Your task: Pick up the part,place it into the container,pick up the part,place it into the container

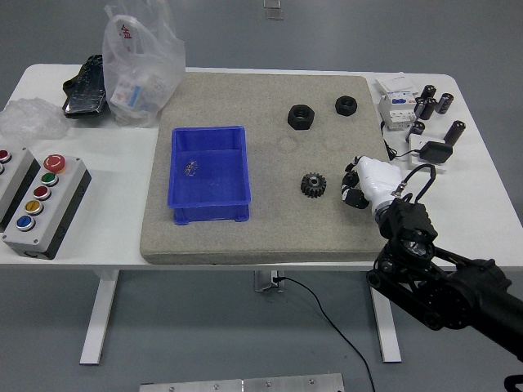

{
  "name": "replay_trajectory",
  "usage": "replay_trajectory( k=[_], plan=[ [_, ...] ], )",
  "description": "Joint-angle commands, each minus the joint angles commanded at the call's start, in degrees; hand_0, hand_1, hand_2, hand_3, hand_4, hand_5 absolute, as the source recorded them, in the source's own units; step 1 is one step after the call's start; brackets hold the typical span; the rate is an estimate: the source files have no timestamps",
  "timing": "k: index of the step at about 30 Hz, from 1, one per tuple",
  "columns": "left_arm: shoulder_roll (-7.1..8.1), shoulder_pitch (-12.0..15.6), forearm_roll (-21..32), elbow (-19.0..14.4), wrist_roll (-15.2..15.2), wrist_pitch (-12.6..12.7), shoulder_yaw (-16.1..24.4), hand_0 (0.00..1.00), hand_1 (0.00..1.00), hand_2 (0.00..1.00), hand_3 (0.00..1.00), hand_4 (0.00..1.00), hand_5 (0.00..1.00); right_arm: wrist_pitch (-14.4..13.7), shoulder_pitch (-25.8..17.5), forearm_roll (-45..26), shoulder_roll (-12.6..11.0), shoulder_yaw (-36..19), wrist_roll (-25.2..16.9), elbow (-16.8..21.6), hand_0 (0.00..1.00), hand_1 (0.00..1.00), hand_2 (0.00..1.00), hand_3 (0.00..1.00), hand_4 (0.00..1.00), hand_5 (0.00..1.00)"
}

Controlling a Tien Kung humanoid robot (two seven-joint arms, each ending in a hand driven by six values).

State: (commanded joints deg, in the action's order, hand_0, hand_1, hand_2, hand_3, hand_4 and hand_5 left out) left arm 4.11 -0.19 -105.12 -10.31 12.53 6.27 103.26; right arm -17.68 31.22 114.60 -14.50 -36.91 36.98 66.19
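A black toothed gear (313, 184) lies on the grey felt mat (261, 229), right of the blue bin (209, 174). Two black hex nuts lie farther back: a larger one (301, 117) and a smaller one (346, 104). The bin holds only a small metal bit. My right hand (356, 186), white with black fingers, hovers just right of the gear, fingers loosely curled and holding a small dark part. It does not touch the gear. My left arm is out of view.
A button box (37, 204) sits at the left edge. A plastic bag (140, 65) and a black object (86, 86) lie at the back left. Black cylinders (433, 104), a white electrical unit (396, 102) and a small black square part (433, 153) stand at the right.
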Motion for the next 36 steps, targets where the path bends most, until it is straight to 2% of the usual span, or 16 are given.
replay_trajectory(
  k=[6,7,11,12,13,25,36],
  plan=[
    [-0.01,0.17,-0.14,0.00,0.26,0.01,0.18,0.745,0.648,0.612,0.718,0.719,0.502,-1.39,2.59,-1.06,0.56,1.98,0.00,0.84,0.407,0.623,0.483,0.694,0.268,0.002],
    [0.02,0.18,-0.16,0.00,0.30,0.00,0.22,0.745,0.648,0.614,0.721,0.725,0.515,-1.66,3.32,-1.34,0.78,2.44,0.00,1.07,0.380,0.625,0.484,0.694,0.265,0.002],
    [0.26,0.00,-0.41,0.00,0.43,-0.08,0.52,0.745,0.648,0.614,0.721,0.725,0.515,-2.32,6.30,-2.88,2.00,4.17,0.00,2.39,0.380,0.625,0.484,0.694,0.265,0.002],
    [0.32,-0.05,-0.45,0.00,0.45,-0.11,0.56,0.745,0.648,0.614,0.721,0.725,0.515,-2.29,6.96,-3.02,2.32,4.55,0.00,2.79,0.380,0.625,0.484,0.694,0.265,0.002],
    [0.36,-0.10,-0.50,0.00,0.49,-0.13,0.61,0.745,0.648,0.615,0.723,0.729,0.522,-2.12,7.79,-3.01,2.75,5.04,0.00,3.31,0.320,0.588,0.400,0.694,0.221,0.002],
    [0.47,-0.31,-1.03,0.00,1.07,-0.23,1.06,0.745,0.647,0.617,0.728,0.737,0.533,-0.27,14.06,-4.33,7.18,11.18,0.00,5.44,0.296,0.544,0.369,0.691,0.205,0.002],
    [0.67,-0.42,-0.95,0.00,1.11,-0.32,1.02,0.745,0.647,0.618,0.729,0.739,0.534,0.84,15.57,-3.31,9.21,12.37,0.00,6.47,0.297,0.540,0.362,0.692,0.201,0.002]
  ],
)
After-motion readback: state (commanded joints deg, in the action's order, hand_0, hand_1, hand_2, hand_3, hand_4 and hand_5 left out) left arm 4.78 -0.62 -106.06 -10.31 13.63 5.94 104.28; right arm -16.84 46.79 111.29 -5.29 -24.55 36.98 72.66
